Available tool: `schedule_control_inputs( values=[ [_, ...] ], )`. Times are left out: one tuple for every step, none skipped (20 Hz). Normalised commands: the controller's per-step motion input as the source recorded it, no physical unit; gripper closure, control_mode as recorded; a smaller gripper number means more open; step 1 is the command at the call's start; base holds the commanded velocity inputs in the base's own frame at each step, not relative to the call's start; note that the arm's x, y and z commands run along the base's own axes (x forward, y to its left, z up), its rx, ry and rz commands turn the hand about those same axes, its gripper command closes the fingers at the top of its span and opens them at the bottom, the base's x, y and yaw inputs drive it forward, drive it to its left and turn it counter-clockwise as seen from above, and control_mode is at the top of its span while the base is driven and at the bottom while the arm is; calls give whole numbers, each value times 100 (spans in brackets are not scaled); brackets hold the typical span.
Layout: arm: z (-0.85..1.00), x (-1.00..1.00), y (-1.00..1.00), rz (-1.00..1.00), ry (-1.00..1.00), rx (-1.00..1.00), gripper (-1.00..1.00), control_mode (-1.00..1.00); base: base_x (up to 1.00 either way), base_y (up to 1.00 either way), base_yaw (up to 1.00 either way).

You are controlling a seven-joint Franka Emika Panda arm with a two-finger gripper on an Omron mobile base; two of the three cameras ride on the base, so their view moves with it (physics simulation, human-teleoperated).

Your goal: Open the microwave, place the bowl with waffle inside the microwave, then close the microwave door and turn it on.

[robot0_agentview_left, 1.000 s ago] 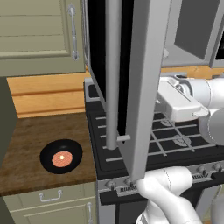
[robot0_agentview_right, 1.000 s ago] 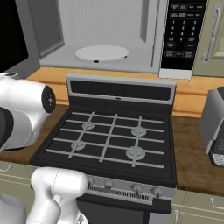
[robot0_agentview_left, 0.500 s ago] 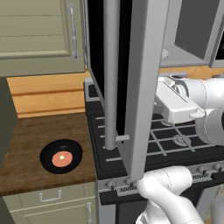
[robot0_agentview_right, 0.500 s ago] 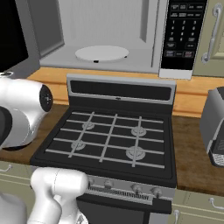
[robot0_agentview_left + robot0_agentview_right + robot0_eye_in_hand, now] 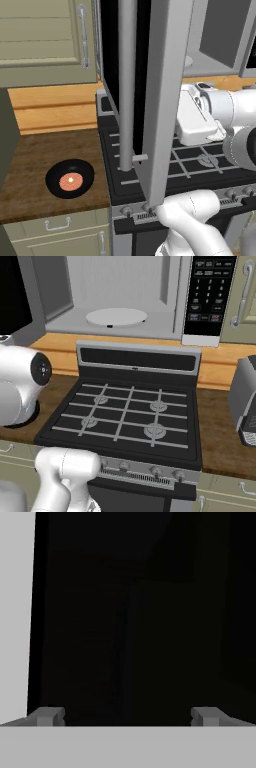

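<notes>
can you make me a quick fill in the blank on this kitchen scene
1. The microwave door stands ____.
2. The bowl with waffle sits on the wooden ____.
3. Inside the microwave lies a round white ____.
4. The tool holds ____.

Missing words: open; counter; turntable; nothing

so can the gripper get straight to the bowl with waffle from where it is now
Probably not directly. The open microwave door hangs between the gripper, which faces its black glass with jaws wide, and the bowl with waffle on the wooden counter. It would have to go around.
</notes>
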Motion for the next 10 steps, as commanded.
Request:
schedule_control_inputs(
  values=[
    [0, 16, -46, -26, 0, -7, -100, -100, 0, 0, 0],
    [-1, 14, -64, -25, 0, 0, -100, -100, 0, 0, 0],
    [-2, 18, -70, -30, 0, -1, -100, -100, 0, 0, 0],
    [-5, 25, -65, -30, 2, -5, -100, -100, 0, 0, 0],
    [-24, 20, -49, -30, 2, -12, -100, -100, 0, 0, 0],
    [-39, 14, -49, -30, 6, -16, -100, -100, 0, 0, 0],
    [-46, 11, -37, -30, 9, -20, -100, -100, 0, 0, 0],
    [-50, 11, -53, -30, 11, -16, -100, -100, 0, 0, 0],
    [-49, 14, -64, -29, 13, -13, -100, -100, 0, 0, 0],
    [-51, 14, -57, -29, 13, -14, -100, -100, 0, 0, 0]
  ],
)
